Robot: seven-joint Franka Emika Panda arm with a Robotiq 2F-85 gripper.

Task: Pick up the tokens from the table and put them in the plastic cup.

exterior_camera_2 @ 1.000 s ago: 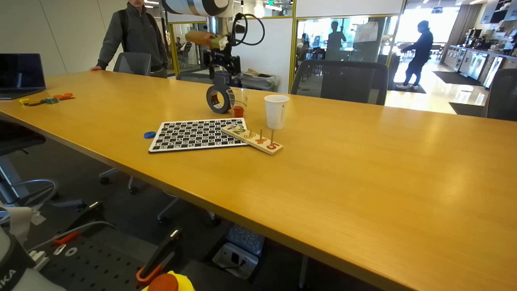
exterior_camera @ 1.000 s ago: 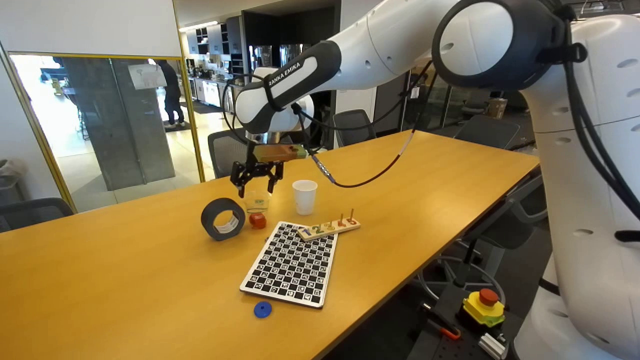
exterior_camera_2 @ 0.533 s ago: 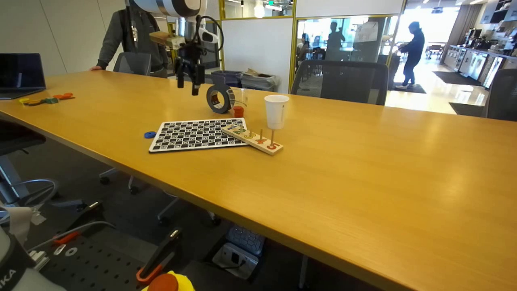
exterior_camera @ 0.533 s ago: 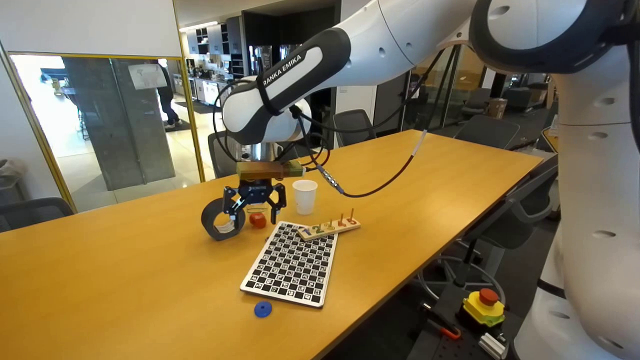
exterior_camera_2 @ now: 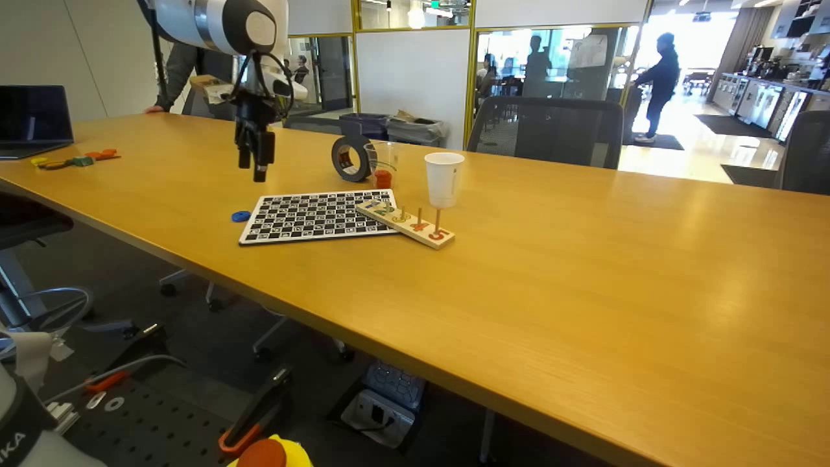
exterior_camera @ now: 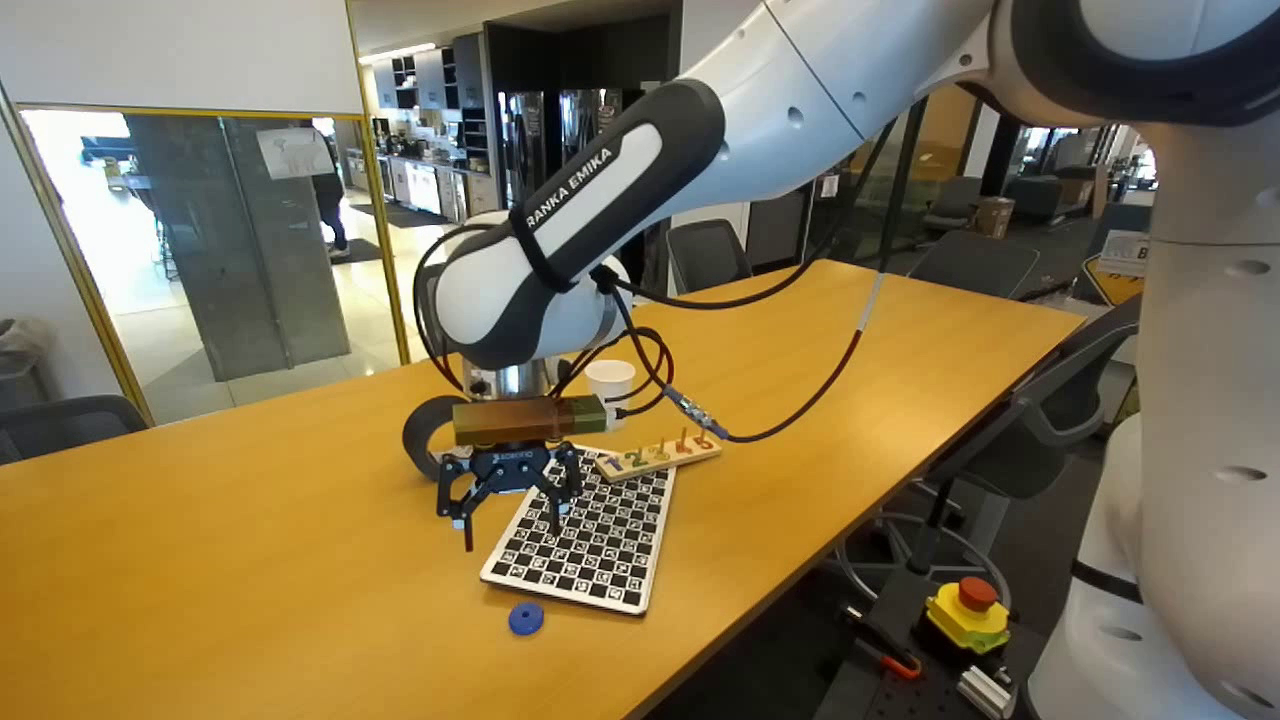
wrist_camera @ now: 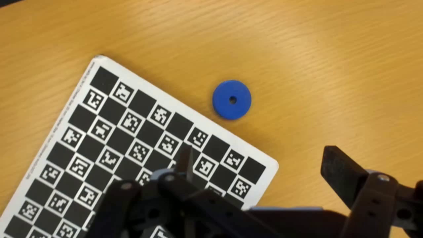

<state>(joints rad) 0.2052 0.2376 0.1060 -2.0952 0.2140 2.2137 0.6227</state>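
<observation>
A blue token [wrist_camera: 232,99] with a central hole lies on the table [exterior_camera: 320,560], just off a corner of the checkered board; it also shows in both exterior views. My gripper [wrist_camera: 257,148] is open and hangs above the board's end, with nothing between its fingers. In the wrist view the blue token lies beyond the fingertips. A clear cup [exterior_camera_2: 387,157] stands by the tape roll, with something red, apparently red tokens [exterior_camera_2: 383,179], at its base. A white cup [exterior_camera_2: 443,179] stands to its right. Which cup is the plastic cup I cannot tell.
The checkered board [exterior_camera_2: 318,215] lies flat, with a wooden numbered peg strip [exterior_camera_2: 415,227] overlapping its end. A black tape roll [exterior_camera_2: 351,158] stands on edge behind it. A laptop [exterior_camera_2: 34,120] and coloured pieces [exterior_camera_2: 78,160] lie farther along the table.
From near the clear cup, my gripper has come down and across toward the blue token, staying open. It now blocks the red tokens in an exterior view. The objects stay put.
</observation>
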